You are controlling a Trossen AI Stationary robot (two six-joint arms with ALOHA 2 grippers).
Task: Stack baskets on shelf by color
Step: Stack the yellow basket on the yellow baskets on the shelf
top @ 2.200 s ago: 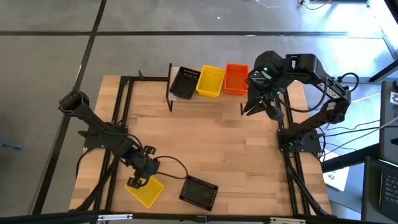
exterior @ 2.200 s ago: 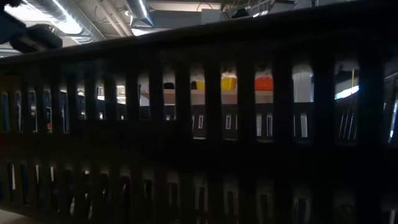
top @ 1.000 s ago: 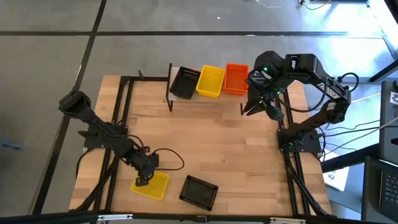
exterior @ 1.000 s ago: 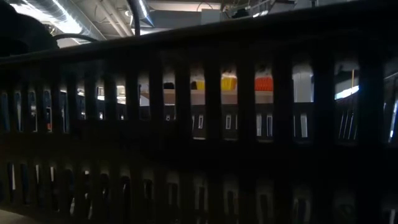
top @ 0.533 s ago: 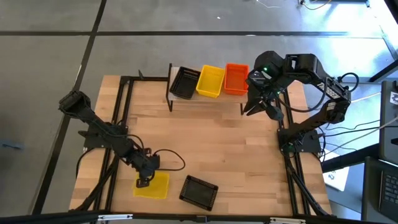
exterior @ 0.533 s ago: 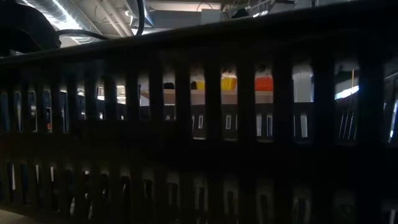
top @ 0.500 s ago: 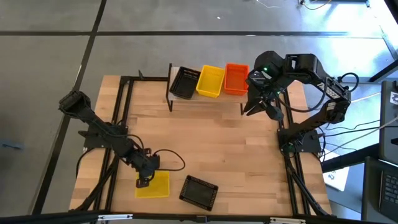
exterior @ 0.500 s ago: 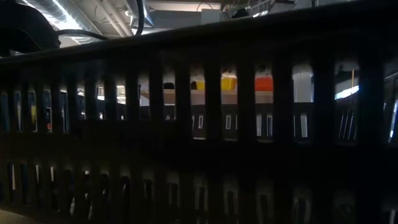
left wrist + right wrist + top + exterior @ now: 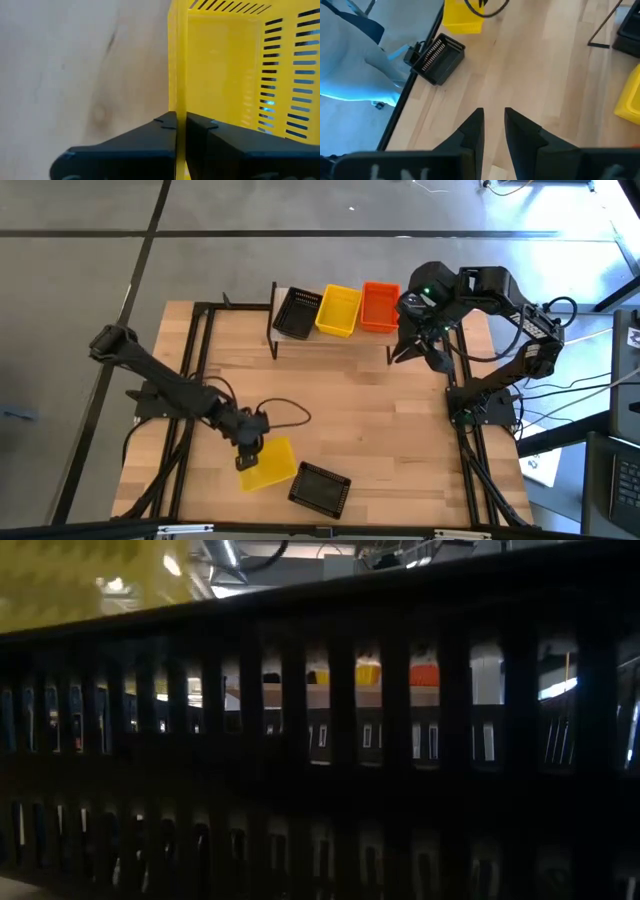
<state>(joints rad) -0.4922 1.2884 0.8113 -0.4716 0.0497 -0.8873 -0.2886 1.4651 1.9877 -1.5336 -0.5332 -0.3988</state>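
A yellow basket (image 9: 268,464) hangs from my left gripper (image 9: 249,450) near the table's near edge; it also shows as a yellow blur (image 9: 80,580) in the low view. A black basket (image 9: 320,488) rests on its base just to its right. On the shelf (image 9: 330,337) at the far edge stand a black basket (image 9: 297,312), a yellow one (image 9: 338,311) and an orange one (image 9: 379,307). My right gripper (image 9: 403,356) hovers open beside the shelf's right end, touching nothing. My left gripper pinches one side wall of the yellow basket at its top rim (image 9: 180,107), one finger (image 9: 150,135) outside and the other (image 9: 215,135) inside. The fingers come from above, pointing down. The basket hangs below them, lifted clear of the table and turned askew.
The black basket's slotted wall (image 9: 320,790) fills the low view, standing right in front of that camera. Black frame rails (image 9: 195,360) run along the table's left and right sides. Bare wooden tabletop (image 9: 340,400) lies between the shelf and the near baskets.
My left gripper has moved right and a little toward the far edge, rising with the yellow basket. The basket has come up off the table, turned about, and now shows high in the low view.
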